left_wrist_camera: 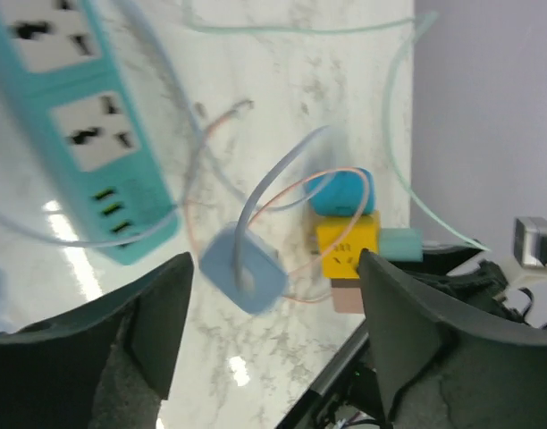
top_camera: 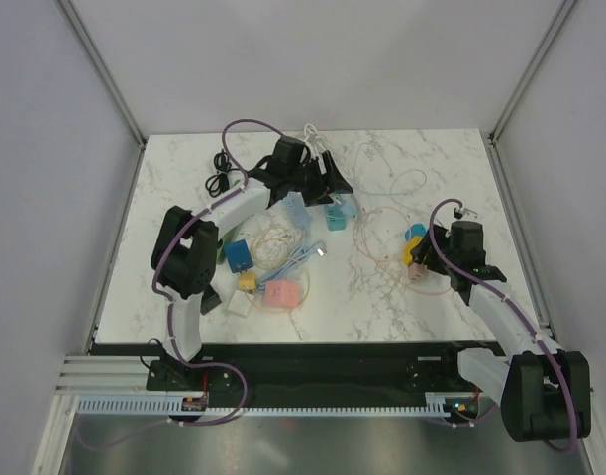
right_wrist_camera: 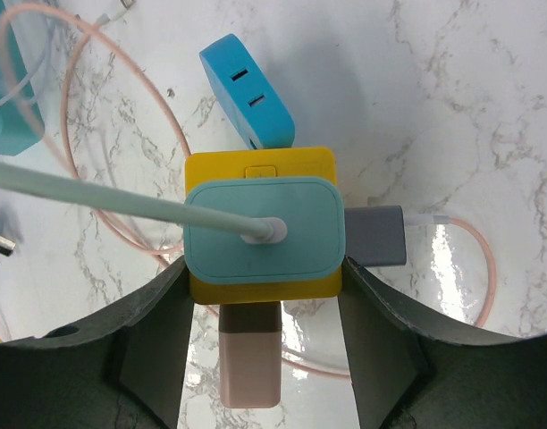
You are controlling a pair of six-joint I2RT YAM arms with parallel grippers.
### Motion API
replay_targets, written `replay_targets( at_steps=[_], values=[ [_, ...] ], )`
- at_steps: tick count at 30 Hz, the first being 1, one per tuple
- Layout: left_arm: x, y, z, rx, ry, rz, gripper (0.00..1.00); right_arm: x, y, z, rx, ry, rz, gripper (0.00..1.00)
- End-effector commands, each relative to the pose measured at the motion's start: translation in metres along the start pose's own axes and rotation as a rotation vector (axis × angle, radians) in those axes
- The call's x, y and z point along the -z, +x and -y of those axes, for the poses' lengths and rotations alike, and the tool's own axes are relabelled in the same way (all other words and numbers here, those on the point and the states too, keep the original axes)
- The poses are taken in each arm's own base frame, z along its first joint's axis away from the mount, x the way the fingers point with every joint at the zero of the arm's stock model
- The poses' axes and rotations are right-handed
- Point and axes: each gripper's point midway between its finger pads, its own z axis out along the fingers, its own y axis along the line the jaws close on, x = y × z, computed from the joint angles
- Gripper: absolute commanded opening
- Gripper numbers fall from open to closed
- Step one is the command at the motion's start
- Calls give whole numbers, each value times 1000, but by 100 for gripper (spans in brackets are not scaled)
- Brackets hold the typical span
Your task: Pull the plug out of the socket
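Right hand [right_wrist_camera: 265,268] clamps the yellow socket cube [right_wrist_camera: 309,165] at frame centre, with a mint plug [right_wrist_camera: 265,228] seated on top. Left hand [left_wrist_camera: 273,273] stands released, jaws wide either side of a pale blue plug [left_wrist_camera: 242,273], which lies clear of the teal power strip [left_wrist_camera: 86,134] at upper left.

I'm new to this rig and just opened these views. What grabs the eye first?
The yellow socket cube at the right of the table, bristling with plugs, a mint plug on top, sits clamped in the right gripper. At far centre, the open left gripper hangs over a pale blue plug near a teal power strip.
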Motion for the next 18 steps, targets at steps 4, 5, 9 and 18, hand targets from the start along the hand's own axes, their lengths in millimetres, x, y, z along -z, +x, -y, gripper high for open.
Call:
replay_targets(
  at_steps=[4,5,9,18],
  values=[
    [33,-11,-32,-81,-125,-19,88,4,-11,-20,-23,-96,31,0],
    [36,-12,-31,-97,-127,-15,88,4,-11,-20,-23,-97,33,0],
    [55,-8,-26,-114,-143,-2,88,5,-13,-20,-13,-95,40,0],
    [82,54,33,-132,96,-71,81,6,-12,-25,-30,-122,32,0]
  ],
)
